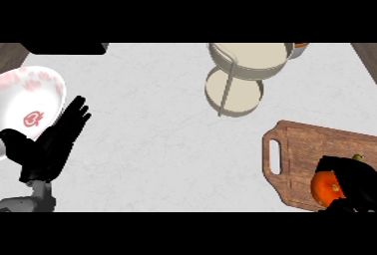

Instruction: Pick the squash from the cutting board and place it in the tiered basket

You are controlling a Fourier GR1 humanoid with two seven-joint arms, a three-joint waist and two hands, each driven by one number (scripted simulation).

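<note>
An orange squash [323,188] lies on the brown wooden cutting board [300,149] at the lower right. My right hand [355,179] is curled over the squash's right side and hides part of it. The tiered basket [243,69] stands at the top centre, cream-coloured, with a larger upper bowl and a smaller lower tray joined by a thin post. My left hand [52,144] rests open at the lower left, fingers pointing up, far from the board.
A white bowl [33,94] with red markings lies at the left edge, partly under my left hand. A dark object [66,48] sits at the top left. An orange-rimmed item [300,46] peeks out behind the basket.
</note>
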